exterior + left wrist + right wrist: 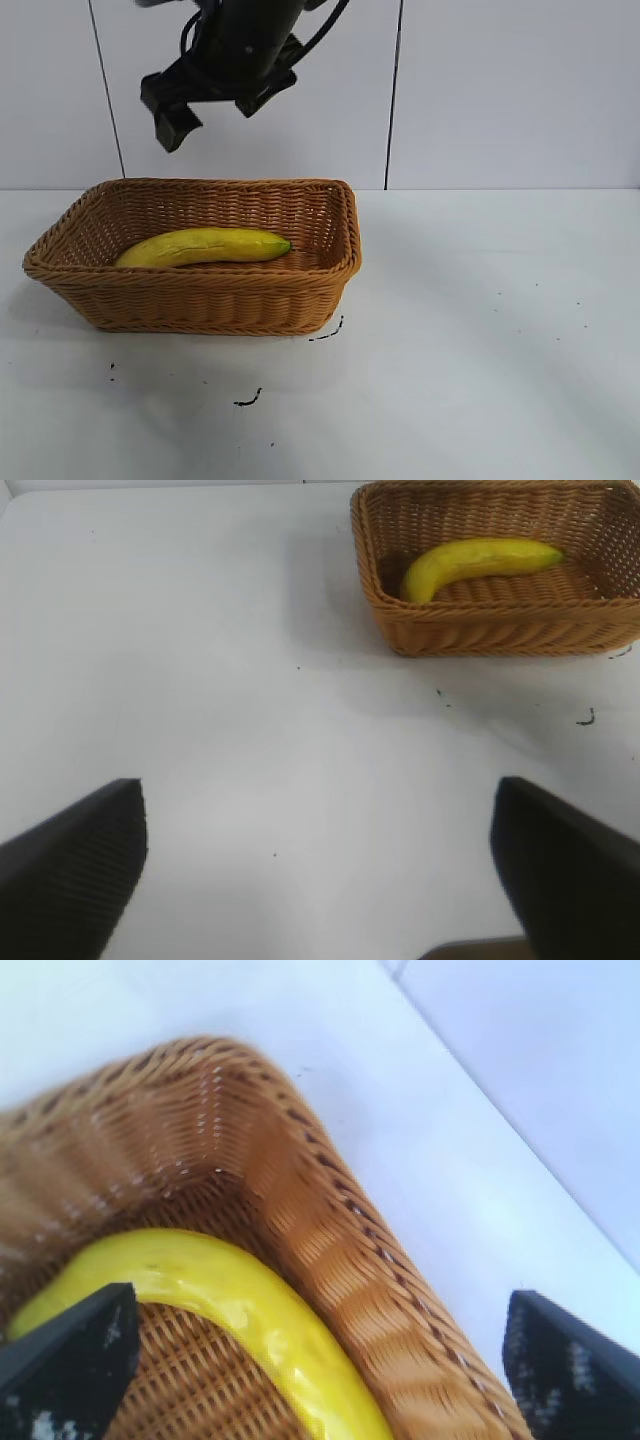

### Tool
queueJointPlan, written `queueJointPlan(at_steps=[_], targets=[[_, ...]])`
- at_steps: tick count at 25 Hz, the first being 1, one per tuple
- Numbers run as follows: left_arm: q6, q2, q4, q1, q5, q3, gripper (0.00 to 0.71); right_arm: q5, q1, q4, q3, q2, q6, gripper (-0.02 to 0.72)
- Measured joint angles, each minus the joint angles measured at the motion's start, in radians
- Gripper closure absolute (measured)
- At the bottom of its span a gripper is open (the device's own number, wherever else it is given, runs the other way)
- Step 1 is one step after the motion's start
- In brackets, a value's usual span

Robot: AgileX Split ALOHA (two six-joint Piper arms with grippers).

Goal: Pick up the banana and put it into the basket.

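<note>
The yellow banana (205, 246) lies flat inside the tan wicker basket (215, 298) at the left of the table. It touches no gripper. My right gripper (212, 108) hangs open and empty well above the basket's back rim. In the right wrist view its fingers (70, 1360) are spread wide, with the banana (250, 1310) and the basket wall (330, 1250) below them. My left gripper (320, 870) is open and empty over bare table, far from the basket (500, 630) and the banana (480, 560). It does not show in the exterior view.
The white table (480, 330) extends to the right of the basket. A few small dark marks (250, 398) lie in front of the basket. A white panelled wall (500, 90) stands behind.
</note>
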State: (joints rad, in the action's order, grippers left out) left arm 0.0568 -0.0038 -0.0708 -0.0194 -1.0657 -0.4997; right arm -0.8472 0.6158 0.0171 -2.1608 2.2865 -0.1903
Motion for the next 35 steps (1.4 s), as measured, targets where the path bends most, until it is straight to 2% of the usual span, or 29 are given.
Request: queueJointPlan(at_steps=[3, 5, 11, 24, 31, 35], targets=[[0.0, 0.0, 0.0, 0.0, 0.0, 0.0, 0.017, -0.141, -0.06, -0.017, -0.057, -0.001, 0.102, 0.024], [0.0, 0.0, 0.0, 0.0, 0.0, 0.0, 0.017, -0.208, -0.106, -0.025, -0.084, -0.001, 0.139, 0.024], [0.0, 0.0, 0.0, 0.0, 0.0, 0.0, 0.017, -0.323, -0.264, -0.037, -0.095, -0.002, 0.203, 0.024], [0.0, 0.0, 0.0, 0.0, 0.0, 0.0, 0.017, -0.366, -0.586, -0.017, -0.095, -0.002, 0.207, 0.024], [0.0, 0.0, 0.0, 0.0, 0.0, 0.0, 0.017, -0.366, -0.618, -0.055, -0.077, -0.013, 0.207, 0.024], [0.0, 0.0, 0.0, 0.0, 0.0, 0.0, 0.017, -0.365, -0.618, -0.059, 0.051, -0.089, 0.207, 0.024]])
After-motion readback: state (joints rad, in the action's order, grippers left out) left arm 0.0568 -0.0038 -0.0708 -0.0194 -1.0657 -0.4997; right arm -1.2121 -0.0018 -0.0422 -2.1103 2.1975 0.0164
